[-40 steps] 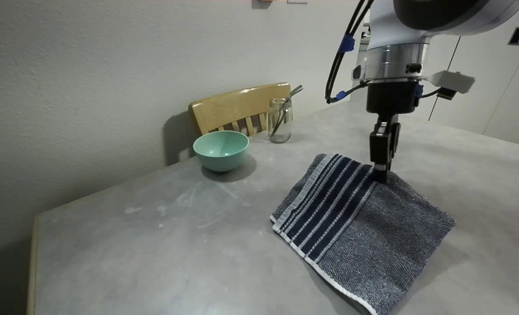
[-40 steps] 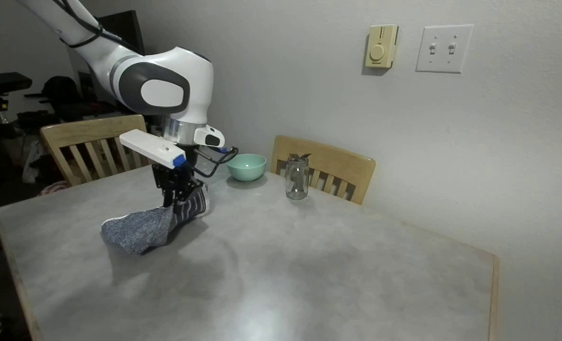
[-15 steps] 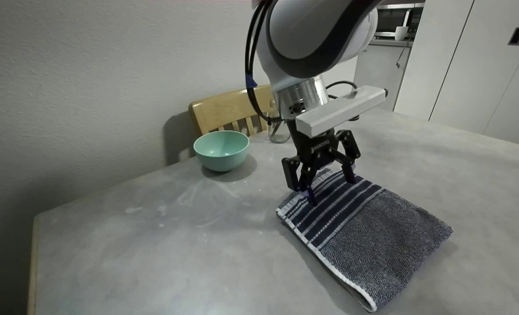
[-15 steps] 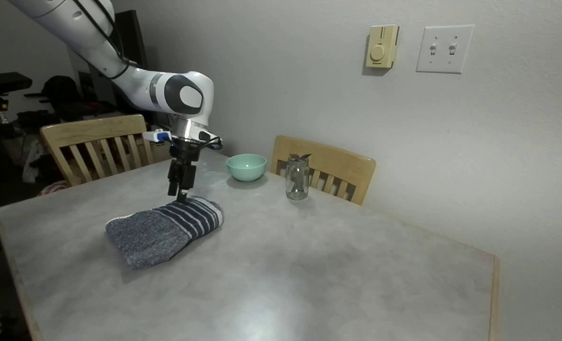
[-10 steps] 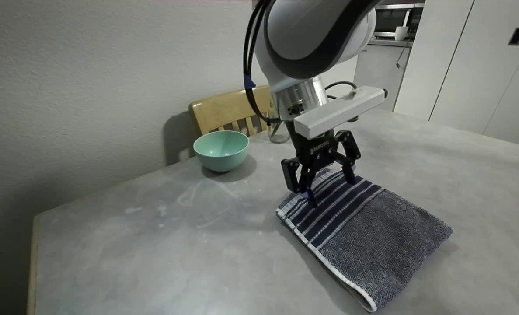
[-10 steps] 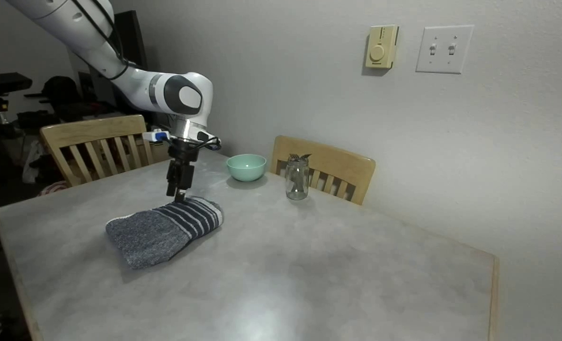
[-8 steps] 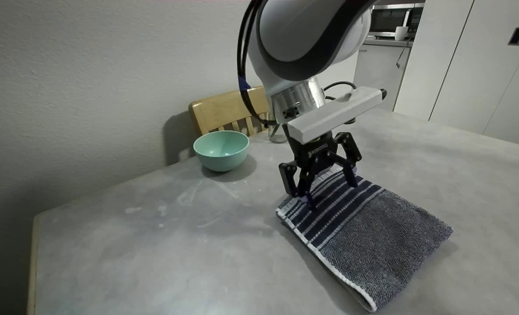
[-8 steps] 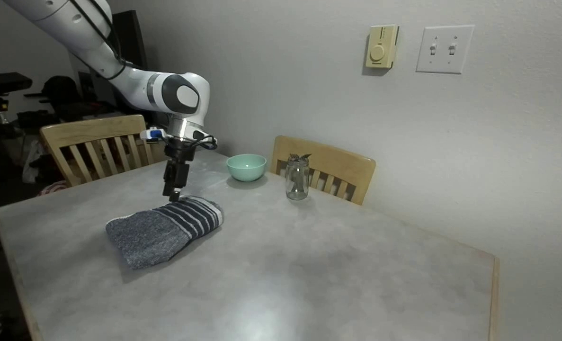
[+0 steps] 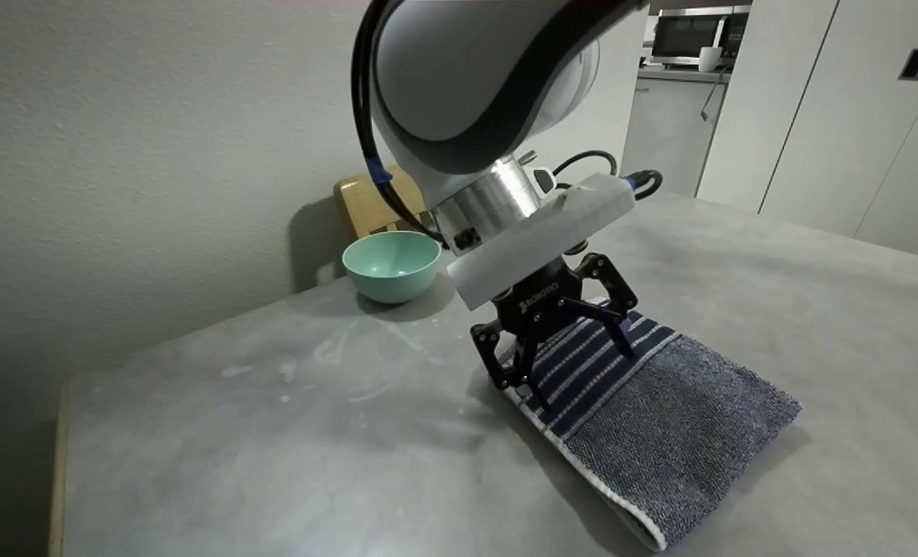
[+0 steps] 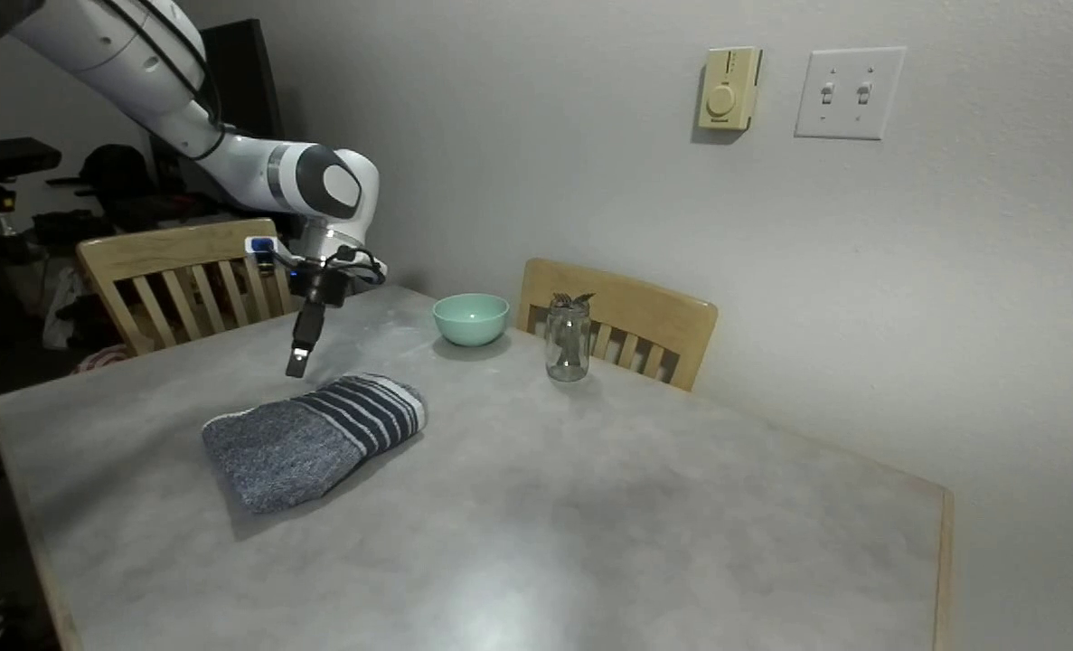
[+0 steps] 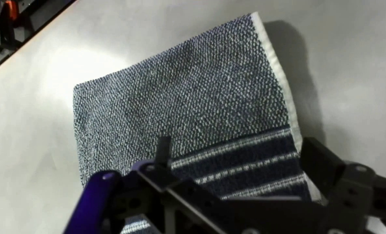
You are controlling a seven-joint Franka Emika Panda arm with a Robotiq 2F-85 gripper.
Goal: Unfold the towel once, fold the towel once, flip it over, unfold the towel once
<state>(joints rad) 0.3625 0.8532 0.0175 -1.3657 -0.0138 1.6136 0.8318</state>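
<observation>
Robotiq gripper [image 9: 585,377], spread wide and empty, hovers clear of the towel [image 10: 312,443] lying folded on the table [image 10: 644,506], so flipping is, I'd guess, the step in hand, calling next for a pinch through both folded layers.

A round teal bowl [image 10: 470,323] and a clear glass jar [image 10: 569,345] of metal cutlery [image 10: 564,299] are set on the grey, wood-edged table [image 10: 681,533], beside which two slatted blond-wood chairs [image 10: 622,295] are placed. A boxy beige thermostat [image 10: 729,89] and a white double-switch plate [image 10: 850,94] are wall-mounted.
</observation>
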